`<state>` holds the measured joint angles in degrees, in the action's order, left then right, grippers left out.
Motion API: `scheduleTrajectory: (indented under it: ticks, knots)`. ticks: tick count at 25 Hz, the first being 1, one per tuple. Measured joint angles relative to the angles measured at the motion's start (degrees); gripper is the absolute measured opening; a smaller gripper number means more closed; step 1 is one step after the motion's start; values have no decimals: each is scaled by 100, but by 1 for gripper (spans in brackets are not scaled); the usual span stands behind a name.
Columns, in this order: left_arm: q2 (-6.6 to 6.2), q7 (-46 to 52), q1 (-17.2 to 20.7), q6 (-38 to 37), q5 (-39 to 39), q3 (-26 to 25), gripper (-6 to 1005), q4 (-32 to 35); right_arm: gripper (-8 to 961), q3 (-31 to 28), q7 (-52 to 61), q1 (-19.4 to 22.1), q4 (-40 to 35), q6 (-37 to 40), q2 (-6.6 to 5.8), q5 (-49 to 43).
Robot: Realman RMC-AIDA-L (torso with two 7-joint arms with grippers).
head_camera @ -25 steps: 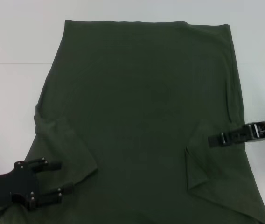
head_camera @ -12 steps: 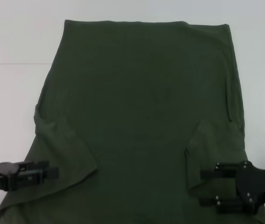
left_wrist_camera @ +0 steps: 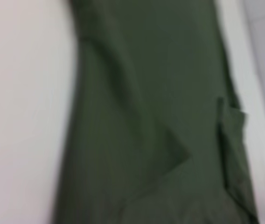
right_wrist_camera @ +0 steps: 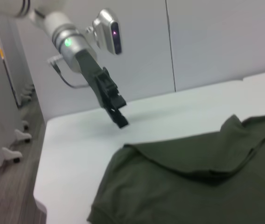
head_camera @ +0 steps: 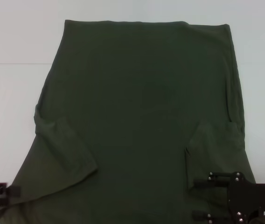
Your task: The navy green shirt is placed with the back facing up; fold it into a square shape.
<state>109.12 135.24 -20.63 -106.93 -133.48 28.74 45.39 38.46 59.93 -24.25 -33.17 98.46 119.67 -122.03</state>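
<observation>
Both sleeves lie folded on the navy green shirt (right gripper spread, left gripper unclear).

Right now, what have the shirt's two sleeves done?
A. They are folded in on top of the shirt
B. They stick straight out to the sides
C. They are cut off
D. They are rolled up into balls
A: on the navy green shirt, the left sleeve and right sleeve both lie as flat flaps on its body.
</observation>
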Motion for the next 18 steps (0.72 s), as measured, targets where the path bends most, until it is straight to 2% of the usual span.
scheduleTrajectory:
  ticks: [3, 6, 11, 14, 18]
  knots:
    - [-107, 393, -4, -41, -278, -119, 722, 134, 749, 115, -58, -9, 94, -187, 1, -2]
    - [-122, 497, -52, 19, -568, -127, 721, 221, 749, 152, -67, -36, 125, -293, 2, -5]
    - [-30, 552, -311, 358, -1334, -104, 723, 196, 749, 157, -70, -65, 134, -341, 2, -6]
    - [35, 558, -372, 507, -1479, -101, 723, 191, 749, 159, -71, -72, 135, -350, 3, -6]
    - [57, 542, -392, 672, -1493, -89, 722, 189, 750, 162, -72, -79, 135, -385, 3, -6]
